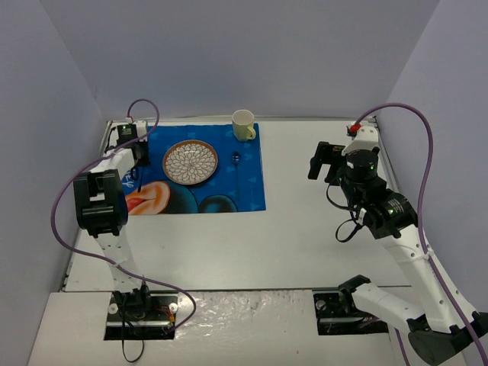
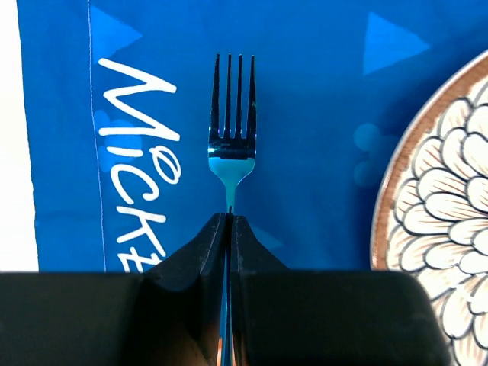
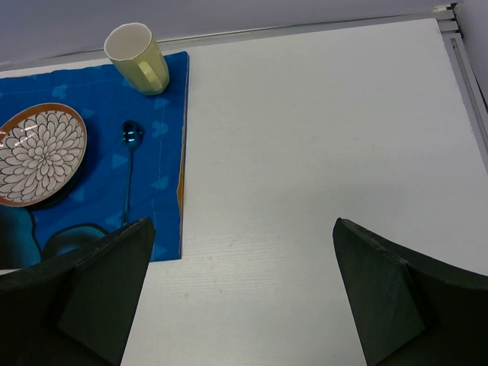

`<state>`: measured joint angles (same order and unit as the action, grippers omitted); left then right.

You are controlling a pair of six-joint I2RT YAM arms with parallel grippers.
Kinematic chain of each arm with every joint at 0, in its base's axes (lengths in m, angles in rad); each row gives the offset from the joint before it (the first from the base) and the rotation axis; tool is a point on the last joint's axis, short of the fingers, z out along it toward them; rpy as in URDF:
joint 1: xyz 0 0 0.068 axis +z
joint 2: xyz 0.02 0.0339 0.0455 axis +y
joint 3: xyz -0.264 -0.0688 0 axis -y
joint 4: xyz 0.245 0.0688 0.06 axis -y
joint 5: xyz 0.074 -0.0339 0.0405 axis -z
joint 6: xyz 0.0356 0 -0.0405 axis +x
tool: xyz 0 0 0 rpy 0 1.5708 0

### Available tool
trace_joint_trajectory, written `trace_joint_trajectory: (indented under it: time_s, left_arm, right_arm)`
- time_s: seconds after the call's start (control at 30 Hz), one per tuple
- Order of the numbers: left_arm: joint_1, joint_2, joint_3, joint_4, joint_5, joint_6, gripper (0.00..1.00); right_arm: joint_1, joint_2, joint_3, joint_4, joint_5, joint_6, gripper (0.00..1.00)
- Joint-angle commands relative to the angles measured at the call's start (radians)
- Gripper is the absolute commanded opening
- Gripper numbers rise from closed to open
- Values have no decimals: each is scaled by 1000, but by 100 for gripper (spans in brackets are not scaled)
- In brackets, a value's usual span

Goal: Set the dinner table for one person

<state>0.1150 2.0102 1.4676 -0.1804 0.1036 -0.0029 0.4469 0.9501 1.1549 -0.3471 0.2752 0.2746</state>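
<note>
On the white dinner table [image 1: 305, 229] lies a blue cartoon placemat [image 1: 229, 191]. On it are a flower-patterned plate [image 1: 190, 162], a blue spoon [image 1: 236, 158] right of the plate, and a pale yellow cup [image 1: 243, 124] at the mat's far right corner. My left gripper [image 2: 229, 217] is shut on the handle of a blue fork [image 2: 231, 130], low over the mat left of the plate [image 2: 450, 221]. It also shows in the top view [image 1: 137, 164]. My right gripper [image 3: 242, 223] is open and empty above bare table, right of the mat [image 3: 99, 198].
The right wrist view shows the cup [image 3: 137, 57], spoon [image 3: 130, 152] and plate [image 3: 38, 152] to its left. The table's metal rim [image 3: 457, 53] runs along the right and back. Purple cables loop off both arms.
</note>
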Motion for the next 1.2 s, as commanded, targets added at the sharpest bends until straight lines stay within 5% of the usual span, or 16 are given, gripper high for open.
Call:
trace_joint_trajectory:
  time_s: [0.0, 0.8, 0.9, 1.17]
  left_arm:
    - [26, -27, 51, 70, 30, 27, 0]
    - [28, -29, -31, 72, 44, 14, 1]
    - [28, -35, -35, 70, 34, 14, 9]
    - [28, -202, -55, 35, -21, -66, 48]
  right_arm:
    - [4, 3, 3, 80, 10, -2, 100]
    - [4, -62, -66, 83, 6, 30, 100]
    - [4, -68, -72, 83, 5, 27, 100]
    - [4, -95, -19, 82, 10, -21, 100]
